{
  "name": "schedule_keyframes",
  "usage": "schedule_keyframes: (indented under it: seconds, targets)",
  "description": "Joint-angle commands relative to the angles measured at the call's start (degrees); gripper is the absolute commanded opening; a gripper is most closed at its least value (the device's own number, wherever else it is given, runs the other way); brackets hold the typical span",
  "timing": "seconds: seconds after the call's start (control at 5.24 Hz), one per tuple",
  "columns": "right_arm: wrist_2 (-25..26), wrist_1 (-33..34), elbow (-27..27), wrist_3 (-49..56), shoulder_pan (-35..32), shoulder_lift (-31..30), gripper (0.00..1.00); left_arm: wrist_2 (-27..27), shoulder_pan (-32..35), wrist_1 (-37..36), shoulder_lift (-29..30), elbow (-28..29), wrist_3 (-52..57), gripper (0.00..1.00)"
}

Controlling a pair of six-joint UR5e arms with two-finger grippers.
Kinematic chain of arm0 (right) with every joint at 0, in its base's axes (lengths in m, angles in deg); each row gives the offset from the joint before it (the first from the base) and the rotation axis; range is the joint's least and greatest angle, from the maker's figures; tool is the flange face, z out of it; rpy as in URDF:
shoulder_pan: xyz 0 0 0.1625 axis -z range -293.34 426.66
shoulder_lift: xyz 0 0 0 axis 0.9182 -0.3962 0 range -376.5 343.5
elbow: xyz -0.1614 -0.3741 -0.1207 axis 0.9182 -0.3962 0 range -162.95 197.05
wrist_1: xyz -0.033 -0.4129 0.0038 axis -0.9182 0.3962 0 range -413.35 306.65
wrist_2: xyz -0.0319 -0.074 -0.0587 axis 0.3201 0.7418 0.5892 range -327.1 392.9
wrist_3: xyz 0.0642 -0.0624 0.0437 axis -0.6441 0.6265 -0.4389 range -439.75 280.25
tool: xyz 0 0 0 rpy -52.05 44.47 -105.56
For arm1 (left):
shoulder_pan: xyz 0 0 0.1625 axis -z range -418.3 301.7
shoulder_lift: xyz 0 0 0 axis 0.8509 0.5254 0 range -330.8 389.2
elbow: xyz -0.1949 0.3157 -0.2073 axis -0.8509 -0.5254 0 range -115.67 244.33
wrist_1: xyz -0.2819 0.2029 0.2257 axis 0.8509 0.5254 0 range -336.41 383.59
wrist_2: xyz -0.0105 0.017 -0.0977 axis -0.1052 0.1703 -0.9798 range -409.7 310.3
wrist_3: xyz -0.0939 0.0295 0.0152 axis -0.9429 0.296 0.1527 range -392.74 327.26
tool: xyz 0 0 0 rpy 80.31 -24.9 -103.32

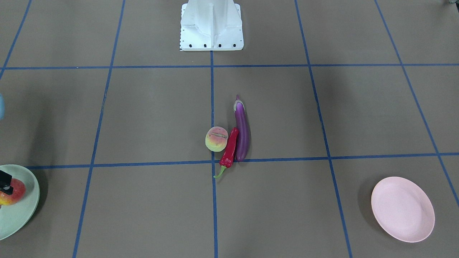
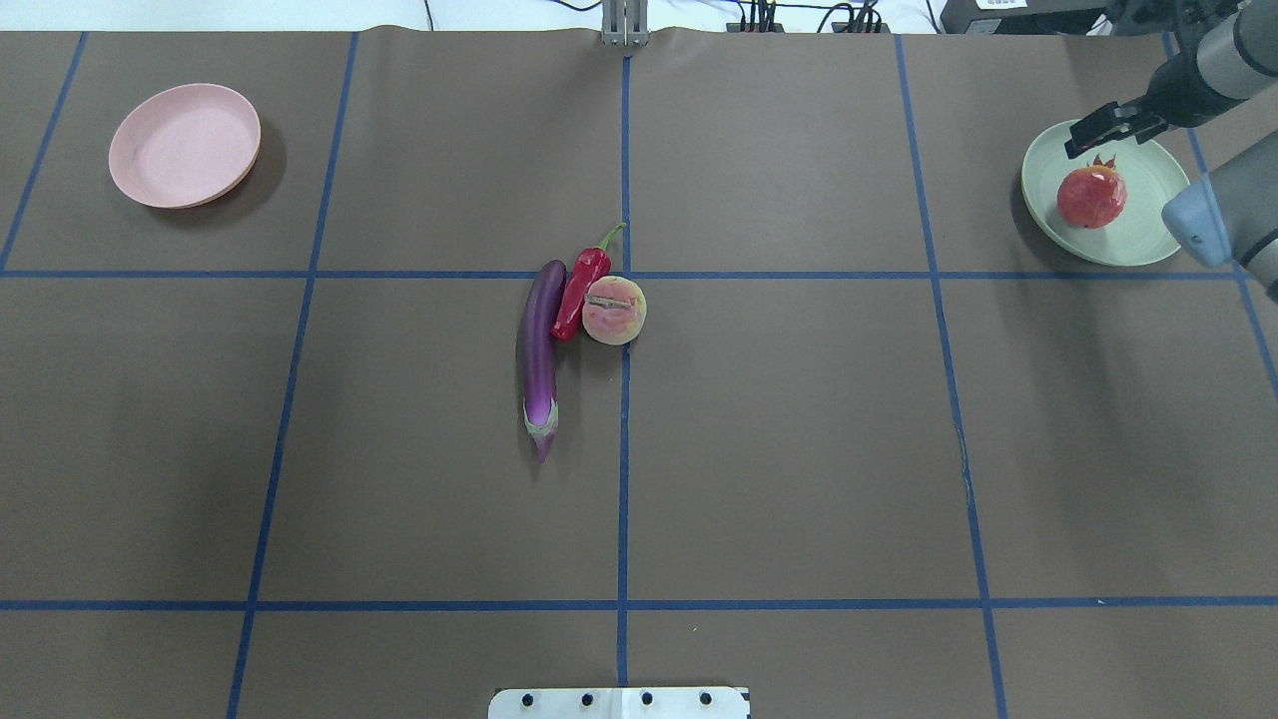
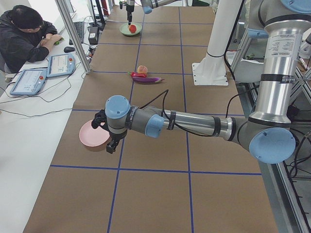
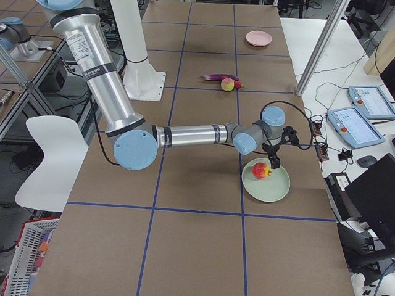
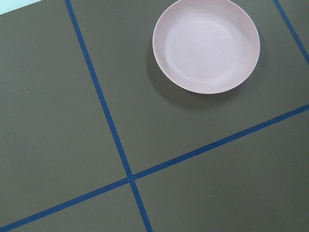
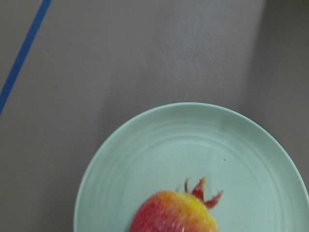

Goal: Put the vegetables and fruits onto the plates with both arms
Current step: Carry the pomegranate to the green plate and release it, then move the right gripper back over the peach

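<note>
Worktop [image 2: 799, 449]: brown covering, marked into squares by blue tape lines [image 2: 623, 479]; white pedestal [image 1: 211, 25] at the robot's edge; an operator [image 3: 24, 36] sits at a side desk.

Items, centre of worktop, lying as one cluster:
- eggplant [image 2: 539, 350], lengthwise, pale cap toward the robot;
- chili pepper [image 2: 581, 285], wedged between eggplant and peach and touching both, green stem pointing away from the robot;
- peach [image 2: 614, 311], groove uppermost, on the centre tape line.

Plates, far corners, well apart:
- pink plate [image 2: 185, 145], robot's left, bare;
- mint plate [image 2: 1148, 170], robot's right, holding the pomegranate [image 2: 1091, 197], crown toward the far rim.

Right claw [image 2: 1098, 130]: just above the pomegranate; fingers fully open.

Left claw [image 3: 112, 144]: hangs near the pink plate; fingers fully open.
</note>
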Motion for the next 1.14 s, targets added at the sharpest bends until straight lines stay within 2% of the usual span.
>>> schedule_keyframes:
  seconds: [0.0, 0.19, 0.38, 0.57, 0.76, 0.95]
  targets:
    - [2.5, 0.6, 8.2, -17.7, 8.6, 4.0, 0.98, 0.0, 0.0, -0.1, 0.0, 0.0, 0.0, 1.0]
    - [9.8, 3.7, 11.2, -25.5, 16.4, 7.6, 0.98, 0.0, 0.0, -0.1, 0.0, 0.0, 0.0, 1.0]
    - [16.5, 15.5, 12.7, -30.2, 23.3, 15.9, 0.96, 0.0, -0.1, -0.1, 0.0, 0.1, 0.0, 1.0]
    - [22.5, 21.7, 12.1, -34.9, 29.3, 22.3, 0.96, 0.0, -0.1, -0.1, 0.0, 0.1, 0.0, 1.0]
    - [27.2, 21.9, 11.4, -38.8, 33.7, 23.9, 0.98, 0.0, -0.1, -0.1, -0.1, 0.1, 0.0, 1.0]
    - [29.5, 22.0, 7.8, -40.5, 36.3, 26.9, 0.98, 0.0, -0.1, -0.1, -0.4, 0.1, 0.0, 1.0]
